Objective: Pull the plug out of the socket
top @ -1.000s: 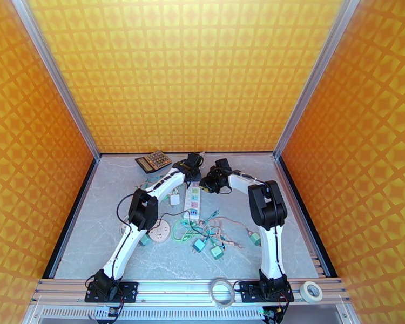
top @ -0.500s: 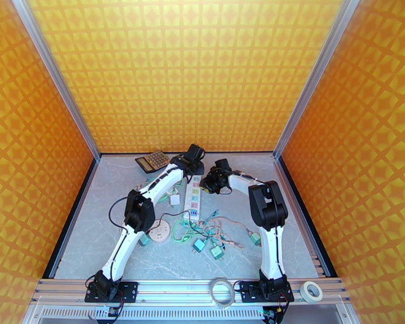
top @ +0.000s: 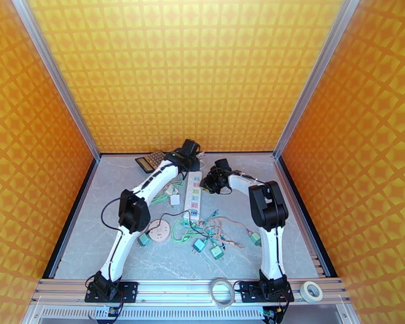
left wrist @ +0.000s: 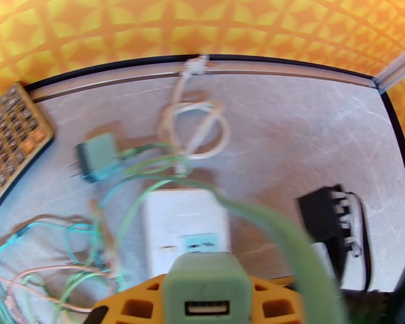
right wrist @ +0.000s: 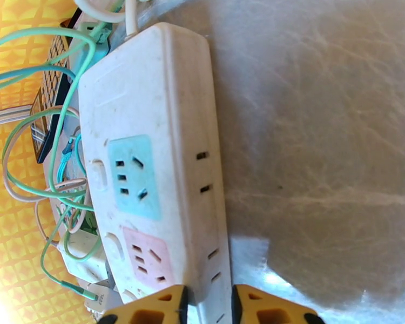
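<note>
The green plug (left wrist: 208, 287) sits between my left gripper's (left wrist: 205, 311) yellow fingers, which are shut on it, and a green cable trails off to its right. It hangs clear above the white socket strip (left wrist: 183, 228). From above, the left gripper (top: 189, 150) is over the far end of the socket strip (top: 193, 196). The right gripper (top: 207, 183) is at the strip's right side. In the right wrist view its fingers (right wrist: 148, 309) are shut on the long edge of the socket strip (right wrist: 148, 174), whose green and pink outlets stand bare.
A calculator (top: 150, 161) lies at the back left. Another green adapter (left wrist: 97, 157) and tangled green and pink cables (top: 202, 229) lie around the strip. A round white socket (top: 159, 231) and several green adapters (top: 208, 248) are nearer. Tape rolls (top: 222, 291) rest on the front rail.
My left gripper has risen and drawn back toward the rear wall with the green plug, away from the strip. The right gripper has stayed in place on the strip.
</note>
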You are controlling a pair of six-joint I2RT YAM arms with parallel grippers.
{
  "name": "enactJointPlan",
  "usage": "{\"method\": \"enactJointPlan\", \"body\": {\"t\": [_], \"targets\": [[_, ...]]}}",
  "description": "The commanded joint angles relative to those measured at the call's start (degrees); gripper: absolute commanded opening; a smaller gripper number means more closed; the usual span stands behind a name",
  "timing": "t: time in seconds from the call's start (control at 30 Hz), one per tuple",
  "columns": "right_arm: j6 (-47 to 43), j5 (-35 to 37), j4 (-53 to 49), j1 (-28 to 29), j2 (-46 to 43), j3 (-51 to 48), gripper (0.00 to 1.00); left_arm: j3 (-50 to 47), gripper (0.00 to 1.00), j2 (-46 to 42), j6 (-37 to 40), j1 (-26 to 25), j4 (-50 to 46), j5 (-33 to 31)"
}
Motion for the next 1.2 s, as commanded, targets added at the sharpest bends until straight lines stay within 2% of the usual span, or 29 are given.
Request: {"method": "enactJointPlan", "body": {"t": [0.0, 0.27, 0.67, 0.93, 1.03, 1.17], "targets": [[-1.0, 6.9, -6.9, -1.0, -0.6, -4.1, 0.28, -2.8, 0.23, -3.6, -0.2, 2.2, 0.2, -0.1], [-1.0, 10.4, -6.7, -4.4, -4.7, -8.0, 0.28, -2.9, 0.24, -2.5, 1.7, 3.2, 0.3, 0.5], [-2.0, 7.1, -3.8, -5.7, -10.0, -10.6, 0.34, -3.8, 0.29, 2.9, 3.7, 8.9, 0.0, 0.7], [-2.0, 5.8, -3.6, -5.7, -10.9, -9.7, 0.37, 0.2, 0.36, 8.8, 5.4, 9.4, 0.1, 1.5], [-2.0, 5.5, -3.4, -5.7, -11.1, -9.4, 0.38, 0.5, 0.42, 10.0, 5.0, 9.5, 0.9, 2.3], [-2.7, 5.1, -3.5, -5.6, -11.6, -8.8, 0.40, 1.7, 0.57, 10.3, 4.3, 9.5, -0.2, 3.4]]}}
